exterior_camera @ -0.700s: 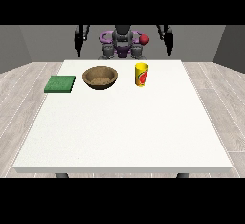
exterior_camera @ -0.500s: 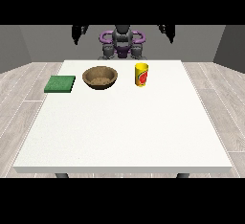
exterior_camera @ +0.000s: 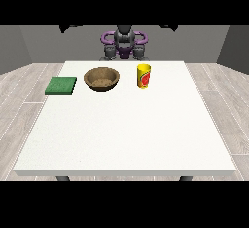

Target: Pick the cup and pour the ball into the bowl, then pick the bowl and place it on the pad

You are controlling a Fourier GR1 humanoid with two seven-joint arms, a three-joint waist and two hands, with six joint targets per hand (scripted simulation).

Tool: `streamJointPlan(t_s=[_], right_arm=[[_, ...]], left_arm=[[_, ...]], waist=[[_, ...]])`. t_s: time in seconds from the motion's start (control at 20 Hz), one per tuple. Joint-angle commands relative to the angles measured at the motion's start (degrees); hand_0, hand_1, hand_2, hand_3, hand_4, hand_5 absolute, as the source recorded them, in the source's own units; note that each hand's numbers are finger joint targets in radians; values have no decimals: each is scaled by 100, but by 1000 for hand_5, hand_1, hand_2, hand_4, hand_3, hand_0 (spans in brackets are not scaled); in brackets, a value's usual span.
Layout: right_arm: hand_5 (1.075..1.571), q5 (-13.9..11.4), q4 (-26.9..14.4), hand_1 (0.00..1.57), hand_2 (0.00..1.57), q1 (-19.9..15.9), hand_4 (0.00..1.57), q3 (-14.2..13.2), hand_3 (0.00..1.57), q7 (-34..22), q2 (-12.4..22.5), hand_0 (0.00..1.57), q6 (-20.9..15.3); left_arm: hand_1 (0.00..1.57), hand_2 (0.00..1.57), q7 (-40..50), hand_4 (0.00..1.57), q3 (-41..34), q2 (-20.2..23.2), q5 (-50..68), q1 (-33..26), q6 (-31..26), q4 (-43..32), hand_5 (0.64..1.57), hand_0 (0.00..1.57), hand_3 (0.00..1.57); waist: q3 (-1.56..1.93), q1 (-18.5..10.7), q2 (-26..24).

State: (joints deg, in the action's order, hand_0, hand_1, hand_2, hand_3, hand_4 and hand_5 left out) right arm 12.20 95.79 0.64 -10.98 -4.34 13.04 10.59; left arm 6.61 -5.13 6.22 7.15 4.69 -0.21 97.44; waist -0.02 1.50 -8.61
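Cup (exterior_camera: pixel 143 76) upright beside bowl (exterior_camera: pixel 102 79), pad (exterior_camera: pixel 61 85) at view's left; hands just in sight at the top edge, state unknown.

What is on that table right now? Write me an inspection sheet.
Surface: white table, far edge towards the robot.
Job's things: green pad, brown bowl and yellow cup in a row, apart from one another; cup upright; ball not seen.
Clutter: nothing seen.
Hands: hand at the view's left and hand at the view's right up at the top edge, far from everything.
Cables: nothing seen.
Surroundings: plank floor, grey walls.
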Motion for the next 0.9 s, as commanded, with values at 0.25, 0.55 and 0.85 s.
streamJointPlan(t_s=[0.25, 0.55, 0.85], right_arm=[[1569, 162, -325, 0, 0, -219, 0, -301, 0, 615, -41, 0, 294], [1570, -299, -572, 0, 0, -280, 0, 41, 0, 1505, -328, 0, 296], [1571, -244, -919, 0, 0, -750, 0, -158, 0, 1553, -100, 0, 370]], left_arm=[[0, 0, -889, 0, -400, 102, 38, 610, -17, -535, 1539, 0, 0], [0, 0, -2285, 0, -119, -434, -488, 547, 258, -1303, 1524, 0, 0], [0, 0, -3253, 0, -205, -545, -600, 979, 366, -2599, 1519, 0, 0]], waist=[[3, 98, 867], [3, 258, 1548], [2, 312, 1786]])
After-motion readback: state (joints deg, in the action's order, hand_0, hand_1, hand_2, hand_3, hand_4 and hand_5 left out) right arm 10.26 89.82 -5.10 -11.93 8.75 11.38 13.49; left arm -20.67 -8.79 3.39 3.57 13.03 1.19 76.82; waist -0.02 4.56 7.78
